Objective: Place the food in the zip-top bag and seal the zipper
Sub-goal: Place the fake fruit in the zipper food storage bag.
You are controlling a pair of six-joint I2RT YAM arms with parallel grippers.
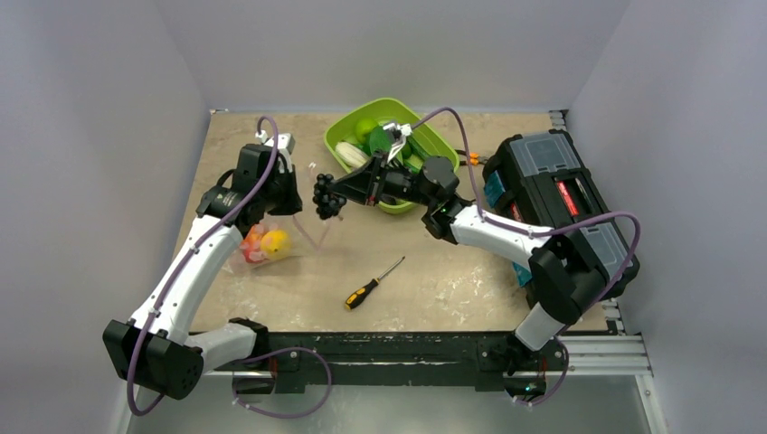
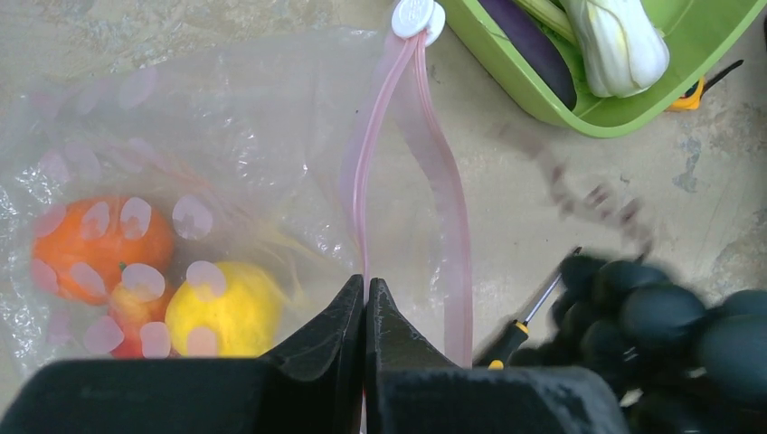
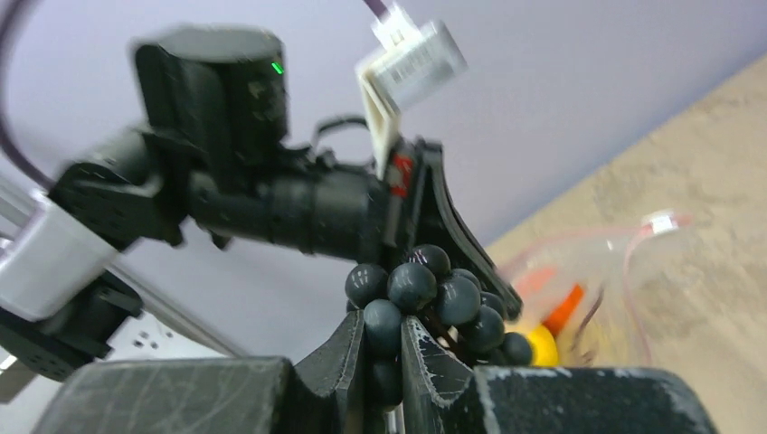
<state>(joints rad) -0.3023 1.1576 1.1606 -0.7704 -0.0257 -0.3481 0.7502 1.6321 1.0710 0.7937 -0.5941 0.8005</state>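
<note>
Right wrist view: white label [image 3: 411, 59], print unreadable, above dark grapes [image 3: 425, 298].

- Soft, even overhead light; faint shadows on the beige mottled tabletop [image 1: 434, 271].
- Glints on creases of the clear crinkly plastic bag [image 2: 226, 117].
- Dark glossy toy grape bunch [image 2: 669, 316] smeared by blur, left wrist view; right wrist background unfocused.

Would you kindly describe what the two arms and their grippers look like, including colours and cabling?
Both the left arm and the right arm have white links between bulky black joints, with a purple cable looped along each. The left gripper and the right gripper are black, with wedge-shaped fingers that taper to narrow tips. A white tag sits at the left wrist.
</note>
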